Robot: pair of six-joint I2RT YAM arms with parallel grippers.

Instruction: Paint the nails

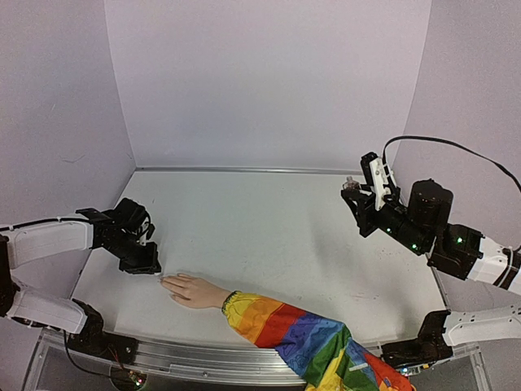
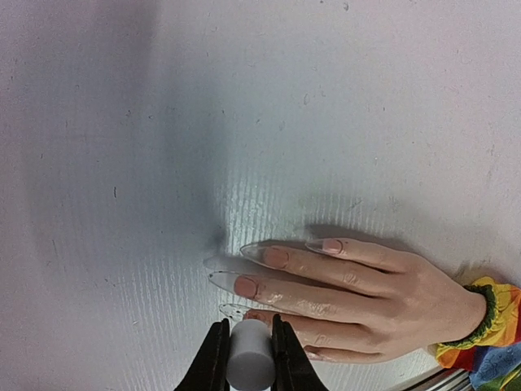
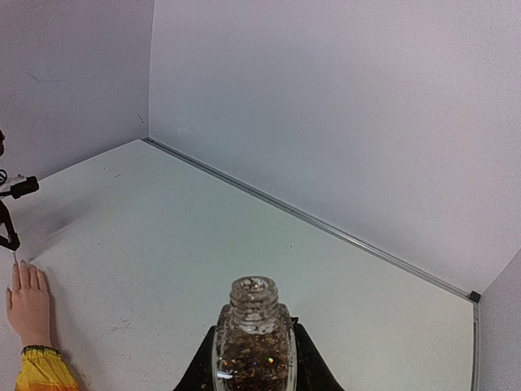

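"Where were the nails point(image 2: 275, 257)?"

"On the mannequin hand point(image 1: 195, 292), which lay palm down on the table point(image 1: 269, 236) around 8 o'clock in the top view. Its long axis ran from the rainbow sleeve point(image 1: 301, 334) to fingertips aimed about 10 o'clock."

"And the grippers?"

"The left gripper point(image 2: 248, 346) pinched a white cylinder point(image 2: 250, 366) just beside the fingertips. The right gripper point(image 3: 254, 368), well apart at 2 o'clock, clasped an uncapped glitter bottle point(image 3: 252, 326), upright."

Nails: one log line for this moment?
left gripper: shut on white cap over hand | right gripper: shut on uncapped bottle, off table | hand: palm down on table | nails: paint cannot tell
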